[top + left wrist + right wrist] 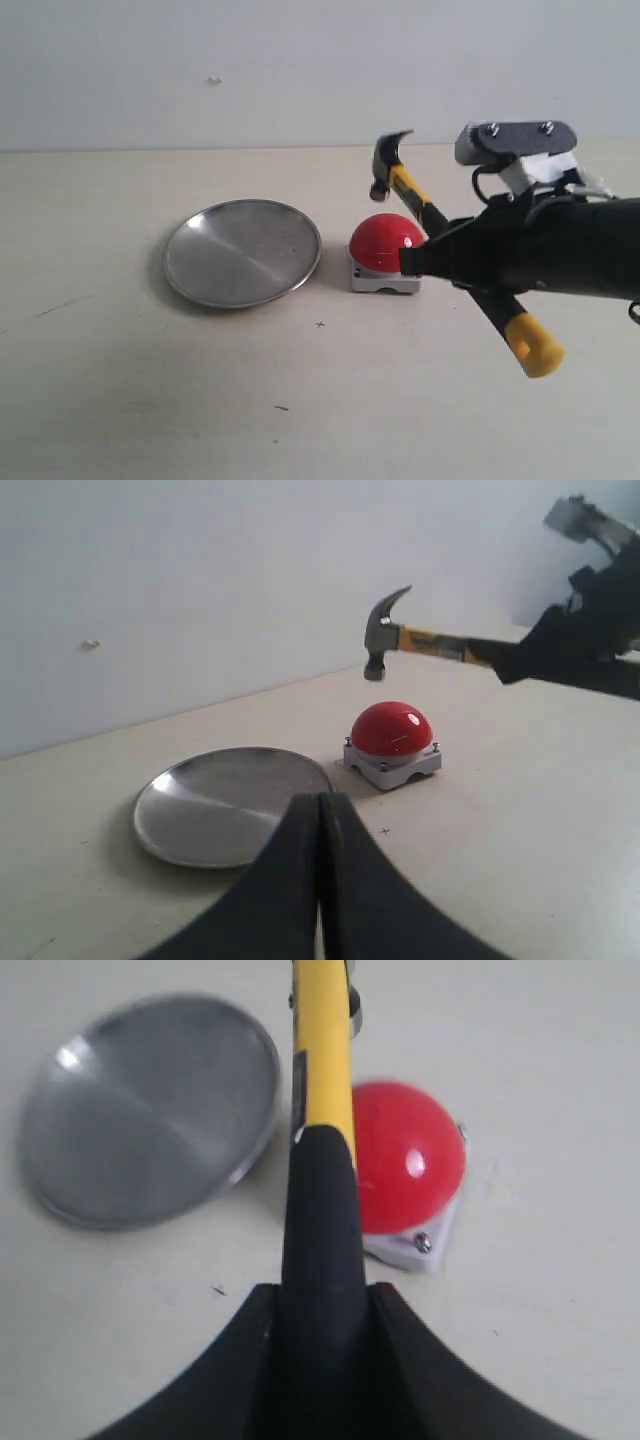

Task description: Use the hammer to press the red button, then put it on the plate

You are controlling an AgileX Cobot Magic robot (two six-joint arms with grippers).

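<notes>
— Two grippers, how set?
— The right gripper [322, 1300] is clamped on the hammer [385, 635] handle; the left gripper [320, 805] is pressed together, empty. The head is held just above the red button [386, 242]; the plate [242, 252] beside it is unused. Pressing and placing are judged undone.

Exterior view: the right gripper [425, 258] hides the hammer [404, 187] at mid-handle and one corner of the red button [383, 240] base, and the right arm [560, 245] runs off frame. Right wrist view: hammer head cut off by the frame, handle blocking one flank of the button, all slightly soft. Left wrist view: left gripper [320, 810] (jaws pressed together, bases out of frame) masks the plate [200, 800] at its nearest rim; speck [91, 644] on the wall [200, 570] too small to identify.
</notes>
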